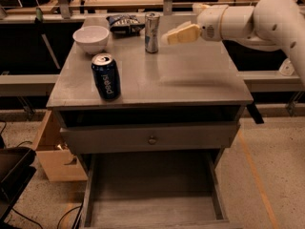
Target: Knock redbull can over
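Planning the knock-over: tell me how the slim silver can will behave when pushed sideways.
The redbull can stands upright, tall and narrow, so it probably tips readily under a push near its top. Being round, it may roll on the smooth table once down. The end effector hovers close beside it, apart, at about can-top height.

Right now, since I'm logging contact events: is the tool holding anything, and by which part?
Nothing is held. The tool hangs above the table, just to the right of the upright redbull can and apart from it.
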Robot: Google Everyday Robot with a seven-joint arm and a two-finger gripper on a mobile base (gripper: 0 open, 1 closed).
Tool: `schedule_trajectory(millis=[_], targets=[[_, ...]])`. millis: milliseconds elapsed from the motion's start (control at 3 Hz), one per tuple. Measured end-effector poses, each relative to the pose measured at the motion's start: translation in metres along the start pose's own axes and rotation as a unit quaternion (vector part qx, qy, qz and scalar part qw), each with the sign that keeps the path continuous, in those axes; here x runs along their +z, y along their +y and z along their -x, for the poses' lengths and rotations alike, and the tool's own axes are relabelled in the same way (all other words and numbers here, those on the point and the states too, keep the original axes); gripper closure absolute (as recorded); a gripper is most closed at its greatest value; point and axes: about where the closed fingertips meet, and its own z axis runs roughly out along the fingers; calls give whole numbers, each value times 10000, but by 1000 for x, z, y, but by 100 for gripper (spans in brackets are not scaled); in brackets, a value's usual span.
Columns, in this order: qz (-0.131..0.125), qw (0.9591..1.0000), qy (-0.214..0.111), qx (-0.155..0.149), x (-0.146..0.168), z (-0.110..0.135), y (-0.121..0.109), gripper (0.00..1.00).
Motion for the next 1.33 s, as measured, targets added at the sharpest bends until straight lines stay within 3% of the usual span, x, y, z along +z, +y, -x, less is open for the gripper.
schedule_trajectory(millis=[667,1333], targets=[[99,9988,-424,244,60,-21,-1,0],[-79,9938,-737,829,102,-37,-15,0]])
